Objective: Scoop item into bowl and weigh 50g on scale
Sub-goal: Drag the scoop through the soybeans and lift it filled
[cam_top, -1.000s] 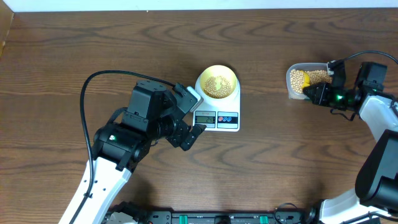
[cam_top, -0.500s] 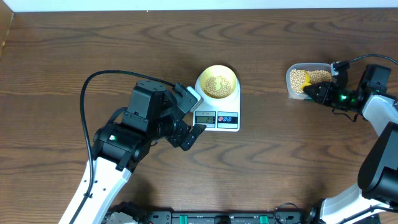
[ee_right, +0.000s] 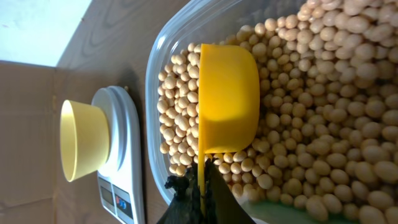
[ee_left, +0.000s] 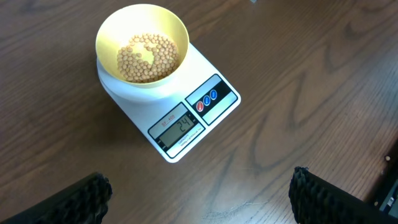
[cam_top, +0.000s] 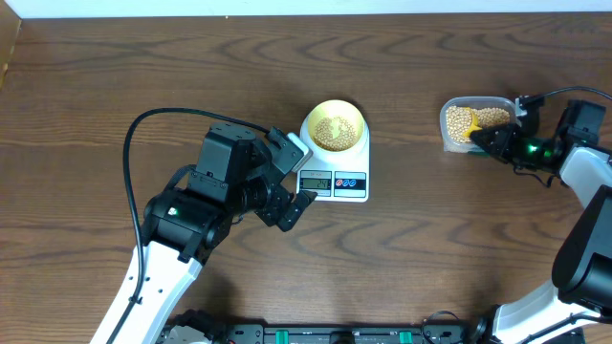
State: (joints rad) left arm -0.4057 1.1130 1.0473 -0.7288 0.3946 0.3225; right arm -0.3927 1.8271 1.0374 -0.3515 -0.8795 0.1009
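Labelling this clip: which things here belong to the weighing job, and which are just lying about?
Job: small tan beans, pale-yellow round bowl, white digital scale, yellow plastic scoop, clear plastic tub.
Lying about: black cable, tan panel at table corner.

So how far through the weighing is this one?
Done: the bowl sits on the scale with a layer of beans; the display looks like 24. In hand: the right jaws grip the yellow scoop, down among the beans in the tub. Remaining: more scoops until it reads 50.
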